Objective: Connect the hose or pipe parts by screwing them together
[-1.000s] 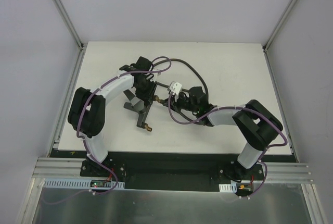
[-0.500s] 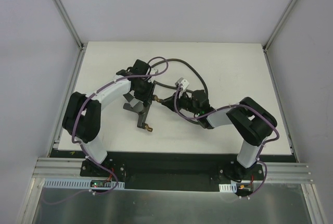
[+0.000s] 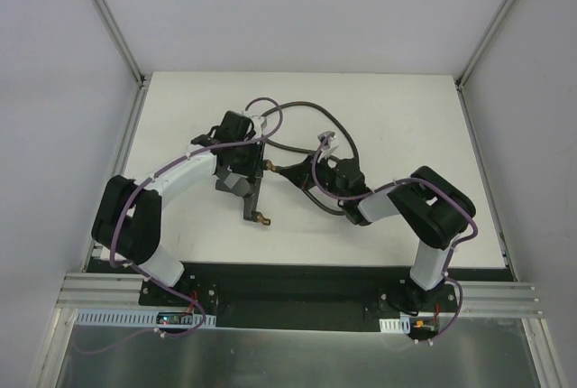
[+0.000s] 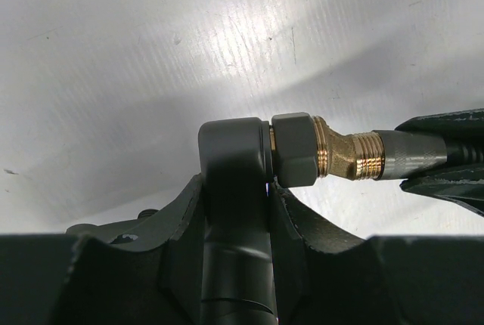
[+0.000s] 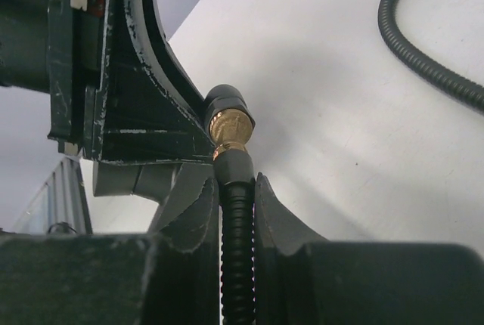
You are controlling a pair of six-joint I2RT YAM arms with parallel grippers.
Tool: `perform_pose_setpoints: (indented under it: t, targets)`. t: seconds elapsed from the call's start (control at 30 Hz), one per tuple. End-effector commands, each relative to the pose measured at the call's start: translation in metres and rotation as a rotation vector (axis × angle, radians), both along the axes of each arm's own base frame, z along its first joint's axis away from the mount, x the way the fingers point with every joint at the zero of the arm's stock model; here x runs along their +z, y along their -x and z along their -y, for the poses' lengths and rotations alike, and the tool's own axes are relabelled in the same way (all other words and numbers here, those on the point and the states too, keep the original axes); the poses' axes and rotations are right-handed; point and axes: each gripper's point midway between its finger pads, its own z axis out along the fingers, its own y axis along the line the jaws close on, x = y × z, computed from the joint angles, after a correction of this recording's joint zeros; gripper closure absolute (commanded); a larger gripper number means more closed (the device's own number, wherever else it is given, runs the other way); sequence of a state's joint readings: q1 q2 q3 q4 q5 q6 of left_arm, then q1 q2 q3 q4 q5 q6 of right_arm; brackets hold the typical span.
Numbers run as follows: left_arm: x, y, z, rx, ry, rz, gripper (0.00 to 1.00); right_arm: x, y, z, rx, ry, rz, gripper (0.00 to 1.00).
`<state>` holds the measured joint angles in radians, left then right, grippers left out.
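The black T-shaped fitting (image 4: pixel 236 151) stands between the fingers of my left gripper (image 4: pixel 236 189), which is shut on its stem. A brass threaded connector (image 4: pixel 344 155) joins the fitting's side port to the end of the dark-grey hose (image 4: pixel 412 155). My right gripper (image 5: pixel 237 181) is shut on the ribbed hose (image 5: pixel 238 227) just behind that brass end (image 5: pixel 229 125). In the top view the left gripper (image 3: pixel 251 171) and the right gripper (image 3: pixel 302 174) face each other mid-table. The fitting's long arm (image 3: pixel 255 200) points toward the near edge.
The remaining hose (image 3: pixel 329 124) loops over the white table (image 3: pixel 406 108) behind the right wrist and curls back past it. Purple cables run along both arms. Grey walls and metal rails (image 3: pixel 113 27) border the table on the left, right and far sides.
The right wrist has turned while holding the hose end, its white clip swinging right and back. The left arm's elbow dropped left and its gripper turned slightly. Both grips are unchanged.
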<state>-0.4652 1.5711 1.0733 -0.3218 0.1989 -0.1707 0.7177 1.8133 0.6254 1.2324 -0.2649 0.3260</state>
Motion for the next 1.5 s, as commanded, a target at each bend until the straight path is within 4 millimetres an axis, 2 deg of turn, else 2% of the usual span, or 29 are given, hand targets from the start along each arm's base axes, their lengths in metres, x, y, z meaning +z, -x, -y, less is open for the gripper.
perform_pose_setpoints:
  t: [0.0,0.23,0.5,0.77,0.93,1.1,1.17,1.2,1.4,1.47]
  targets:
    - [0.088,0.019,0.084,-0.237,0.37,0.167,1.0,0.058,0.003,-0.014,-0.01,-0.286,-0.04,0.99]
    - [0.091,0.017,0.079,-0.228,0.346,0.25,1.0,0.056,0.004,-0.007,-0.041,-0.348,-0.159,0.99]
    - [0.085,0.022,0.075,-0.241,0.283,0.329,1.0,0.069,0.007,-0.009,-0.032,-0.439,-0.262,0.99]
    - [0.096,0.02,0.078,-0.227,0.3,0.424,1.0,0.066,-0.003,0.001,-0.131,-0.561,-0.425,0.99]
    - [0.106,0.021,0.081,-0.225,0.333,0.463,1.0,0.08,-0.003,0.004,-0.122,-0.667,-0.462,0.99]
    - [0.113,0.018,0.082,-0.212,0.347,0.488,1.0,0.089,-0.001,0.002,-0.097,-0.667,-0.437,0.99]
    - [0.115,0.017,0.083,-0.206,0.35,0.483,1.0,0.088,0.001,0.006,-0.106,-0.636,-0.393,0.88]
    - [0.115,0.016,0.081,-0.196,0.344,0.479,1.0,0.087,-0.001,0.009,-0.115,-0.625,-0.375,0.77]
    - [0.104,0.02,0.075,-0.183,0.316,0.414,1.0,0.076,0.006,0.025,-0.128,-0.522,-0.274,0.59]
    - [0.099,0.024,0.074,-0.184,0.326,0.363,1.0,0.068,0.009,0.029,-0.136,-0.498,-0.272,0.58]
